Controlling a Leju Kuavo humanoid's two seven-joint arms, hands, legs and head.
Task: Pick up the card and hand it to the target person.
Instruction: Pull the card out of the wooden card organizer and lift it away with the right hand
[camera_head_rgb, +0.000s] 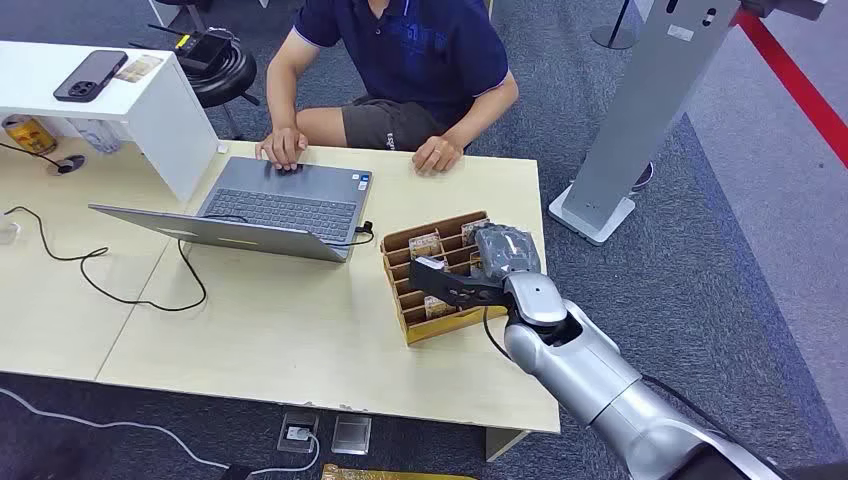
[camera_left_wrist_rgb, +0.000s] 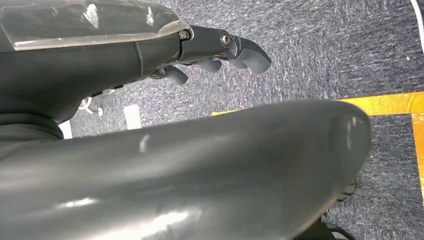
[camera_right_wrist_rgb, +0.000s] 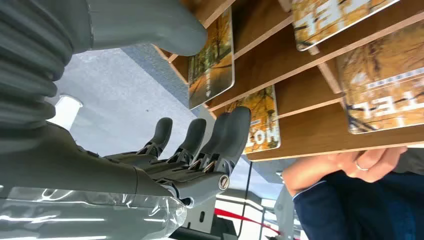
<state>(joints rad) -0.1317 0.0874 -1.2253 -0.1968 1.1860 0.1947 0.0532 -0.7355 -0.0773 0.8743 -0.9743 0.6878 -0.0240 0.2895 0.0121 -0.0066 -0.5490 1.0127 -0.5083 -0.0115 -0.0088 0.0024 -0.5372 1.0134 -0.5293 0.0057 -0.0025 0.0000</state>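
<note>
A wooden card rack (camera_head_rgb: 437, 323) stands on the table's right part, with several autumn-printed cards in its slots. My right hand (camera_head_rgb: 506, 256) hovers over the rack's right end. In the right wrist view one card (camera_right_wrist_rgb: 212, 60) stands between the thumb (camera_right_wrist_rgb: 150, 25) and the straight fingers (camera_right_wrist_rgb: 220, 135), with a gap on the finger side, so nothing is held. More cards (camera_right_wrist_rgb: 385, 95) sit in neighbouring slots of the rack (camera_right_wrist_rgb: 310, 125). The person (camera_head_rgb: 410, 50) sits across the table, both hands resting at its far edge. My left hand (camera_left_wrist_rgb: 220, 47) hangs over the carpet, holding nothing.
An open laptop (camera_head_rgb: 270, 205) with a black cable sits left of the rack, in front of the person. A white shelf (camera_head_rgb: 150, 100) with a phone stands at the far left. A grey stand (camera_head_rgb: 640, 120) is on the floor right of the table.
</note>
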